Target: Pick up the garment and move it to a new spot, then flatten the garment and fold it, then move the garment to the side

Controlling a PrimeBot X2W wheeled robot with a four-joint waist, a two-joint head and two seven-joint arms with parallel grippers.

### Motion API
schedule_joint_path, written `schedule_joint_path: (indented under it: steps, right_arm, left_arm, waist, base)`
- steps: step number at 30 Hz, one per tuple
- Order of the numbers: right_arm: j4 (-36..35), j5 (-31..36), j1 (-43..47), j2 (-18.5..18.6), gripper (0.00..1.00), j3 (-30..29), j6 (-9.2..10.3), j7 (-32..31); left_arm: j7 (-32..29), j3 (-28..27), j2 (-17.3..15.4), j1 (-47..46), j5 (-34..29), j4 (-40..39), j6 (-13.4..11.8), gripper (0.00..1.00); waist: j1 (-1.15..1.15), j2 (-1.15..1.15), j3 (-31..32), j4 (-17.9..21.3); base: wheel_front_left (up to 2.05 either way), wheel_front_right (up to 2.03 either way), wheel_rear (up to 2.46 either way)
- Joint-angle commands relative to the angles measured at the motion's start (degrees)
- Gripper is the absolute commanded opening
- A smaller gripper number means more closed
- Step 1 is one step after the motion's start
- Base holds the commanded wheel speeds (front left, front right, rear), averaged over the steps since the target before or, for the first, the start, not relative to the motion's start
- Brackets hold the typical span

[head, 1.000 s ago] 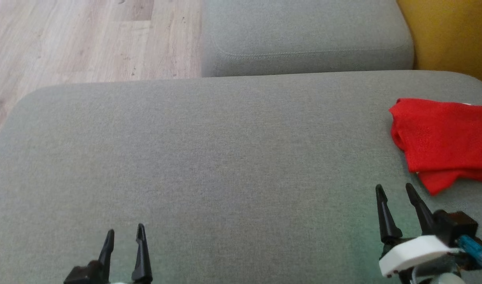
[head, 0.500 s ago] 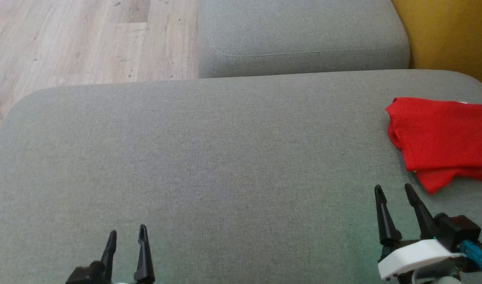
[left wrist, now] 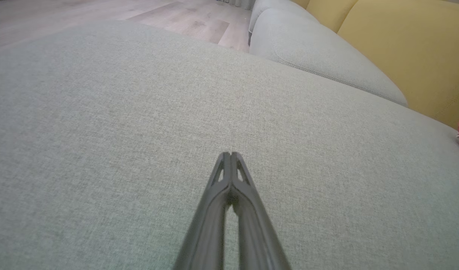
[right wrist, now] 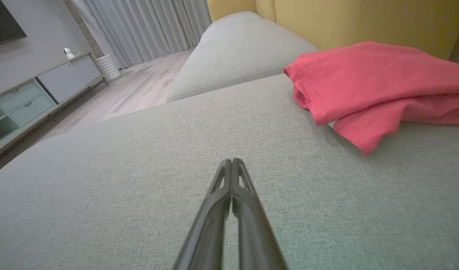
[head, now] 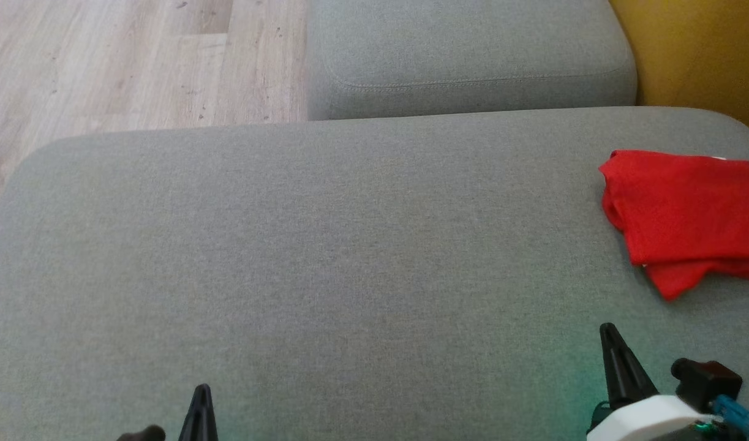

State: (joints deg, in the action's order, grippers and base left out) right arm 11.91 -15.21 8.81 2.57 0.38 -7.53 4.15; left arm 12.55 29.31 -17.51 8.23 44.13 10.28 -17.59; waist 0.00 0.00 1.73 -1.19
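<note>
Grey sofa cushion point(head: 350, 245) spreads before you, with wood floor point(head: 135, 61) beyond its far left. Your folded red garment point(head: 686, 214) lies at the cushion's right edge, near the yellow backrest point(head: 699, 55). Your left gripper point(left wrist: 231, 153) and right gripper point(right wrist: 232, 160) both have their fingers pressed together, empty, clear of the garment.

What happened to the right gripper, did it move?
Yes. The right gripper slid down the head view, away from the red garment, which stayed put, and shut.
</note>
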Motion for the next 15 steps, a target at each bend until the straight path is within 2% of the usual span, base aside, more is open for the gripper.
schedule_joint_path:
  steps: [1, 15]
  right_arm:
    - [-1.64, -2.35, -2.46, 0.39, 0.00, -0.10, 0.00, -0.17]
    - [-1.20, -11.28, -3.88, 0.75, 0.00, -0.35, 0.01, -0.95]
  left_arm:
    - [-0.42, -2.05, -0.03, -2.31, 1.32, -1.30, 0.67, 0.00]
    - [-2.36, -5.65, 1.46, -3.75, 6.85, -0.52, 3.49, 0.00]
  waist:
    - [0.00, 0.00, -0.04, 0.02]
    - [0.00, 0.00, -0.24, 0.15]
  base:
    - [0.00, 0.00, 0.00]
    - [0.00, 0.00, 0.00]
